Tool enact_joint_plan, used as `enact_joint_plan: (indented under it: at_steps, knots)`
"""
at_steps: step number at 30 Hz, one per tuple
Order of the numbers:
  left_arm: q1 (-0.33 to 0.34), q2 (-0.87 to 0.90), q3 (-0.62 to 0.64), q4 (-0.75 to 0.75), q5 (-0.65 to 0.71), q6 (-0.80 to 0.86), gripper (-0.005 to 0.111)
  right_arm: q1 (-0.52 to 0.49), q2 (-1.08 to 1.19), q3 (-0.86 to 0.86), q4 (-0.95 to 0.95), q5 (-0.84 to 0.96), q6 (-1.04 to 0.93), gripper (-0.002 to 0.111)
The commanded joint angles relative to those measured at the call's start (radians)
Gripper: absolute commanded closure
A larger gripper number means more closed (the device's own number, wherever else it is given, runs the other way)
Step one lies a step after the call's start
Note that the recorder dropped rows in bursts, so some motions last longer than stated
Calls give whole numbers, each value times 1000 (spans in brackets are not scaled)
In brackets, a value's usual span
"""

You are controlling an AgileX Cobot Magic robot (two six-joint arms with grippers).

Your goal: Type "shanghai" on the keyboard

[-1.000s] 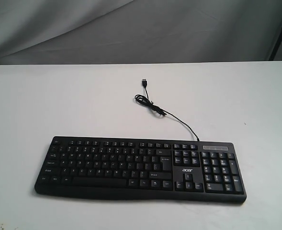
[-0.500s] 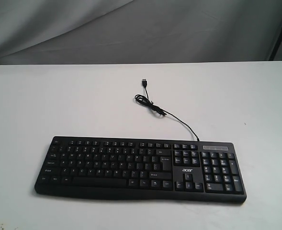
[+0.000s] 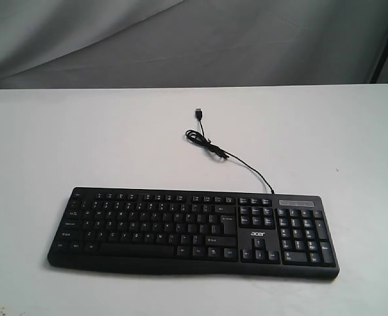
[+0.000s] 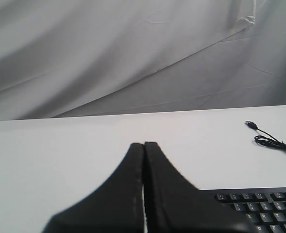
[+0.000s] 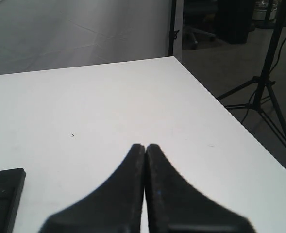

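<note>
Between the left claw (image 4: pixel 143 145) and the right claw (image 5: pixel 145 145), both pinched closed and empty, the keyboard (image 3: pixel 192 227) lies on the table (image 3: pixel 82 138) with neither claw on it, so seemingly all of "shanghai" remains untyped.

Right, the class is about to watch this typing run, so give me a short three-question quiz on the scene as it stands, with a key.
1. True or false: the plug of the keyboard cable sits in a socket.
2. The left gripper and right gripper are: A) wide open; B) shut and empty; C) shut on the cable.
3. Fill in: in the exterior view the number pad is at the keyboard's ____ end.
Key: 1 false, the plug lies loose on the table. 2 B. 3 right.
</note>
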Motion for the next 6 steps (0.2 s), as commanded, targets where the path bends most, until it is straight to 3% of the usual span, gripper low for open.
enact_joint_plan:
  at_steps: [1, 6]
  knots:
    - [-6, -2, 2, 0, -6, -3, 107, -7, -3, 4, -12, 3, 4, 108]
    - [-6, -2, 2, 0, -6, -3, 107, -7, -3, 4, -12, 3, 1, 108]
